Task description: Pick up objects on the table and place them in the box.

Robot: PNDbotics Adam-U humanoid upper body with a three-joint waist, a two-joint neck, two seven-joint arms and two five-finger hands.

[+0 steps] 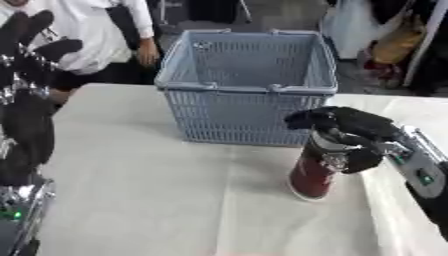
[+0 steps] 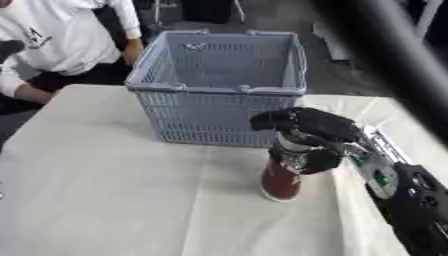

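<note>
Right hand point(image 1: 350, 132) wraps its fingers round the dark red cup point(image 1: 313, 175), upright just near of the grey basket point(image 1: 248, 85). Looks rigid, maybe slick; upper-body hold suits. Left hand point(image 1: 26, 100) idles open.

My right arm comes in from the right edge, low in the view, and the forearm points up and to the left across the table side. I see a small green light on the silver part of the wrist. My right hand point(image 1: 346, 131) is at the end of it, black, with the fingers bent over and the thumb bent below, so they close around what it holds. My left hand point(image 1: 28, 75) shows at the left edge of the left eye view, raised, with the fingers up and relaxed, holding nothing. Below it the silver wrist part has also a green light near the lower corner.
</note>
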